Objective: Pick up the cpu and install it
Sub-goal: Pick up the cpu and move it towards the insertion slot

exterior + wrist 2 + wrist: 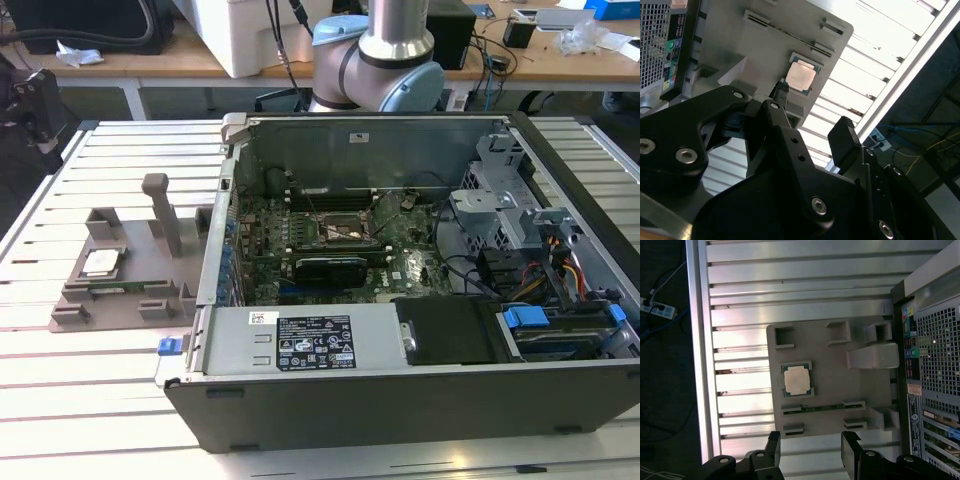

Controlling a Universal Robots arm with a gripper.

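Over the grey plastic holder tray (830, 375), black fingers (774, 450) spread, empty; small silvery square cpu (798, 379) seated inside. Off-centre approach cd tip chip in recess.

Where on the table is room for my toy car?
Bare slats of the silver metal table lie in front of and behind the grey plastic holder, at the exterior view's left. The open black computer case is crowded inside.

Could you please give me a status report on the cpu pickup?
Gripper open, empty, near the grey fixture. Cpu lying in a fixture pocket, not yet picked. Nothing seen over it.
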